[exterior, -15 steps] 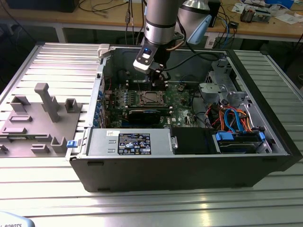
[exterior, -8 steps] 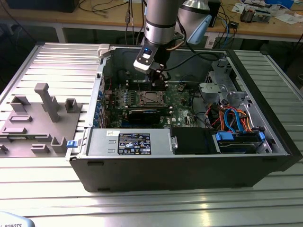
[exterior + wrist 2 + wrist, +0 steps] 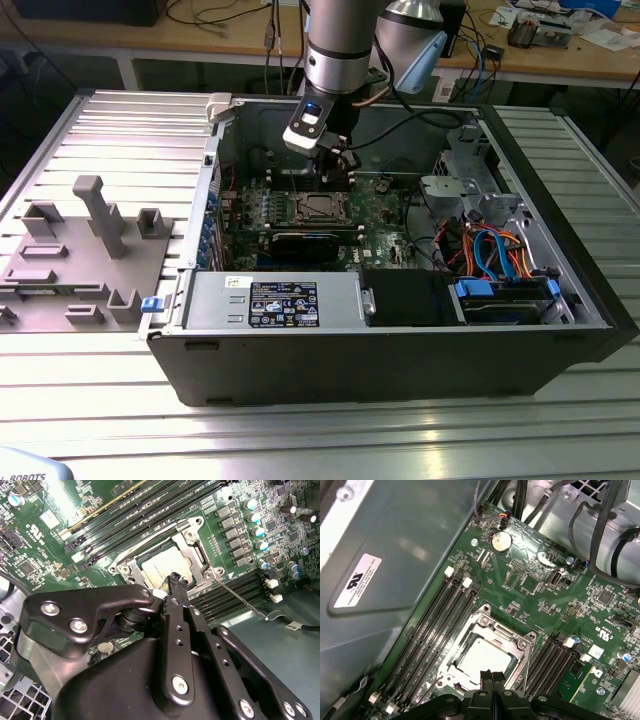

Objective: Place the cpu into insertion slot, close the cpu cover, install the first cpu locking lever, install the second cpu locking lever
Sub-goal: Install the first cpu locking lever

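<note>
While the black gripper point(image 3: 492, 676), shut tight and empty, hovers above the thin silvery square-framed cpu cover point(image 3: 496, 626), any push should probably land squarely on its metal.

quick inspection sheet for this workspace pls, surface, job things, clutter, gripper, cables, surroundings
surface: slotted metal table with an open computer case lying on it
job's things: cpu sits in the insertion slot; cpu cover appears down around it; a thin lever rod sticks out over the memory slots
clutter: grey holder fixture on the table at the exterior view's left
grippers: gripper shut, tips at the cpu's edge, nothing seen held
cables: orange and blue cables inside the case
surroundings: wooden workbench behind, with loose wires on it
</note>
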Tool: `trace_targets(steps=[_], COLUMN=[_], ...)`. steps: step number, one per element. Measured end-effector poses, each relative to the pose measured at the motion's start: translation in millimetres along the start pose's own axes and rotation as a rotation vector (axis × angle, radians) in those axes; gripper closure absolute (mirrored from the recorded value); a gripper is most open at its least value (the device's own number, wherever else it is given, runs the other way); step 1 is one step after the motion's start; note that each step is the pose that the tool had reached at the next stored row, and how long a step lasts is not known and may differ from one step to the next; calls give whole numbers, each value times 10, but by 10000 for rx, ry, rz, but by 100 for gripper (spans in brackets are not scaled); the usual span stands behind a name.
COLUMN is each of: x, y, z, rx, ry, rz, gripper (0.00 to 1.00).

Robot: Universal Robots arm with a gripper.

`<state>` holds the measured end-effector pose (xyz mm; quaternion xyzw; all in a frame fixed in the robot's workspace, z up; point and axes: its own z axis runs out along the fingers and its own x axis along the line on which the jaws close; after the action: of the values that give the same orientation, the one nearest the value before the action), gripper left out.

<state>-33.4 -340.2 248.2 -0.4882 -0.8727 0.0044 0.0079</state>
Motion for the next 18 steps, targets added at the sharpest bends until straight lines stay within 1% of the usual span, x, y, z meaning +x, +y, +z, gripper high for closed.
trace_targets(steps=[18], x=[0], y=[0], z=[0], rx=[3], ry=[-4], rz=[-291], gripper=[89])
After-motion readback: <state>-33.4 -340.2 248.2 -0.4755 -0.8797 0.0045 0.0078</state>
